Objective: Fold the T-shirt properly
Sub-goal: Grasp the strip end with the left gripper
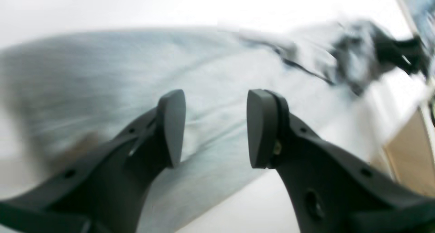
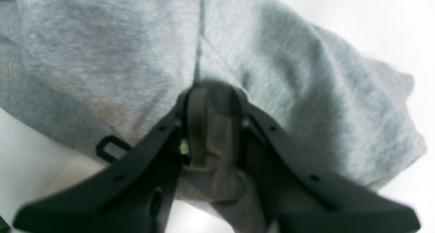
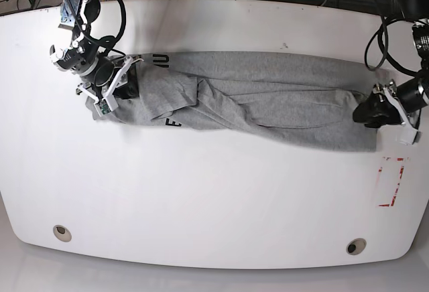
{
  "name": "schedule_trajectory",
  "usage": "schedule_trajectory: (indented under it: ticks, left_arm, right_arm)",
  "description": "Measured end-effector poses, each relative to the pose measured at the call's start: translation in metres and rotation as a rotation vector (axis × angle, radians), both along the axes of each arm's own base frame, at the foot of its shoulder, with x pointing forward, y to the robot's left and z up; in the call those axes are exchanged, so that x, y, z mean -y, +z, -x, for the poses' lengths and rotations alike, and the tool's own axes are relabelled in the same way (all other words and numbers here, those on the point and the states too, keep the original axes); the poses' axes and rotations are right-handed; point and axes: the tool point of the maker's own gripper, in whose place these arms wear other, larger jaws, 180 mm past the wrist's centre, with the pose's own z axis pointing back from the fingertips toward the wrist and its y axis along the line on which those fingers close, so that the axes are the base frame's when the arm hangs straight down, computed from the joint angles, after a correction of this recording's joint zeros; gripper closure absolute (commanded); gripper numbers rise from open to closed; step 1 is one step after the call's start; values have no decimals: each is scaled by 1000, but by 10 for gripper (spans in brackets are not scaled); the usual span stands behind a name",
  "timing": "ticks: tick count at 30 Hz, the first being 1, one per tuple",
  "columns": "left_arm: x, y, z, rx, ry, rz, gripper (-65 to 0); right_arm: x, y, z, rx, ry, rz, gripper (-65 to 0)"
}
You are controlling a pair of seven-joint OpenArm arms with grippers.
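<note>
I see the heather-grey T-shirt [image 3: 268,104] lying stretched in a long, wrinkled band across the far half of the white table, with black letters partly showing near its bunched end.

One grey T-shirt [image 3: 268,104] is lying stretched across one white table [image 3: 201,205]. Two robot arms are working at it, each carrying one gripper: the right gripper [image 3: 120,81] is sitting at the shirt's lettered end, and the left gripper [image 3: 372,111] is sitting at the shirt's opposite end. Two round holes are showing in the table on the near side of the shirt, one [image 3: 62,232] toward each near corner, and one red marking [image 3: 392,181] is lying just beyond the shirt's end nearest the left gripper.
</note>
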Motion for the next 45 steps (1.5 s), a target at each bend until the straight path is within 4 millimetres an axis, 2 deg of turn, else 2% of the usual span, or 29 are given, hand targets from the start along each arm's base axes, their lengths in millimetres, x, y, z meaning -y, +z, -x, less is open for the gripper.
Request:
schedule_trajectory:
  ticks: [4, 7, 11, 17, 23, 26, 30, 34, 39, 45]
  left_arm:
    - [-13, -20, -4, -64, 47, -20, -279]
    - [-11, -30, -10, -92, 66, 6, -279]
    - [-11, -30, -23, -88, 85, 39, -279]
    - [-11, -17, -36, -45, 92, 57, -281]
    - [-12, -31, -22, -118, 68, 24, -281]
    - [-16, -36, -18, -168, 125, 54, -286]
    - [-25, -44, -13, -247, 238, 110, -356]
    - [-43, -47, -6, -294, 361, 155, -382]
    - [-50, -42, -4, -318, 445, 181, -383]
    - [-37, -33, -12, -314, 478, 225, -383]
  right_arm:
    - [0, 0, 0, 1, 0, -4, -119]
    - [-1, 0, 0, 0, 1, -5, -119]
    - [-2, 0, 0, 1, 1, -8, -119]
    - [-9, -2, 0, -1, -4, -24, -119]
    - [-12, -2, 0, 0, -4, -32, -119]
    - [-13, -3, 0, -1, -4, -33, -119]
    - [-12, -3, 1, -2, -5, -32, -119]
    - [-17, -3, 1, -1, -7, -46, -119]
    - [-18, -3, 1, -1, -7, -49, -119]
    - [-18, -3, 1, -2, -7, -49, -119]
